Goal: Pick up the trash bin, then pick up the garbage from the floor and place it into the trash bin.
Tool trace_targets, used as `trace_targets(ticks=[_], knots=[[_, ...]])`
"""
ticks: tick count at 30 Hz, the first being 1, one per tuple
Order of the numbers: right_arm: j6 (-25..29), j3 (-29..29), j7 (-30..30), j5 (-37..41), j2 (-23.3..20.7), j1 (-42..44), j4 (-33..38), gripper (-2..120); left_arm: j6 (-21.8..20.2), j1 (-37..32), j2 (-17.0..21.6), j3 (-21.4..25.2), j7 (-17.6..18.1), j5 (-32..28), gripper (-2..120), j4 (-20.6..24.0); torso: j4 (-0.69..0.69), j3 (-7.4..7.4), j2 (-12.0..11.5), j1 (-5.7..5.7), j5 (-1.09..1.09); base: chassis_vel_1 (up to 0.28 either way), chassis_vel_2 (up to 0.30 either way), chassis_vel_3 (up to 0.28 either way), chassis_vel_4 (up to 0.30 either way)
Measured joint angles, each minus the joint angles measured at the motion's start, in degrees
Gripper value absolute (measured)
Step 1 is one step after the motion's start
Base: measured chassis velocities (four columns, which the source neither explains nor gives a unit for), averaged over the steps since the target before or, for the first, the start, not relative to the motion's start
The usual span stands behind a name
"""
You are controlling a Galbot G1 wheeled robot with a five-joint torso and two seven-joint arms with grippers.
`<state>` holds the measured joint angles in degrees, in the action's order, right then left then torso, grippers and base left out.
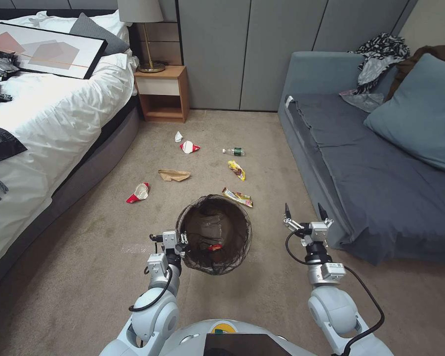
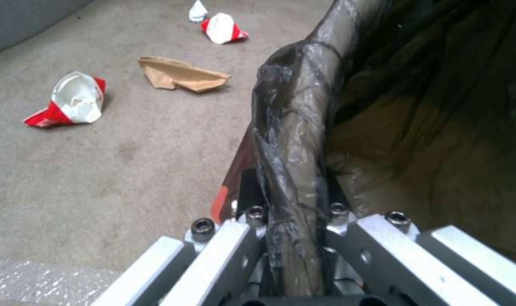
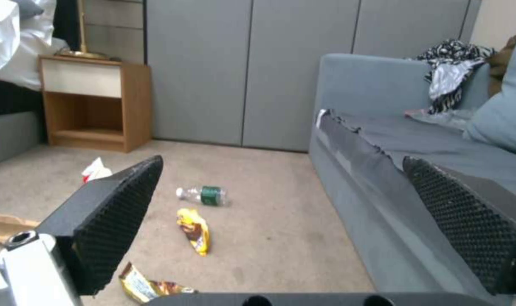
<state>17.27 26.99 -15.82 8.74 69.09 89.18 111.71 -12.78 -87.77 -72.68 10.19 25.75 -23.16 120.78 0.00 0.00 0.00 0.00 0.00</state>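
A: Reading from left to right, we first meet the red-and-white packet [image 1: 138, 192] on the carpet near the bed [image 1: 59, 113], then the brown paper bag [image 1: 173, 175]. Both look crumpled and nearly weightless; we would pinch each at a raised fold, since a flat edge offers no purchase.

B: Next comes the left end effector [image 1: 182, 241], closed on the near-left rim of the trash bin [image 1: 232, 257]. In the left wrist view the dark liner [image 2: 294, 127] is clamped with the rim between the fingers.

A: We judge the bin light and fairly stiff, but the liner is slick film, so the hold should stay on rim and liner together.

B: Beyond the bin lie two yellow snack wrappers [image 1: 237, 197] and a small bottle [image 1: 233, 152]. The wrappers are glossy and limp; the bottle is round, likely to roll, and best taken across its body.

A: Rightmost, the right end effector [image 1: 305, 213] hangs beside the sofa [image 1: 331, 128], spread wide and empty.
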Motion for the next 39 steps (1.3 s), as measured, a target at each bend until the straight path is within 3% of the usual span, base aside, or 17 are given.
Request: trace_targets(ticks=[29, 39], knots=[[-0.7, 0.5, -0.9, -0.7, 0.4, 0.0, -0.1, 100, 0.4, -0.2, 0.0, 0.4, 0.2, 0.0, 2, 0.3, 0.00, 0.00, 0.0, 0.00, 0.00, -0.004, 0.007, 0.008, -0.005], [-0.7, 0.5, -0.8, -0.7, 0.5, -0.1, -0.1, 100, 0.6, -1.3, 0.9, 1.5, 0.3, 0.1, 2, 1.1, 0.00, 0.00, 0.0, 0.00, 0.00, -0.161, 0.155, 0.159, -0.157]])
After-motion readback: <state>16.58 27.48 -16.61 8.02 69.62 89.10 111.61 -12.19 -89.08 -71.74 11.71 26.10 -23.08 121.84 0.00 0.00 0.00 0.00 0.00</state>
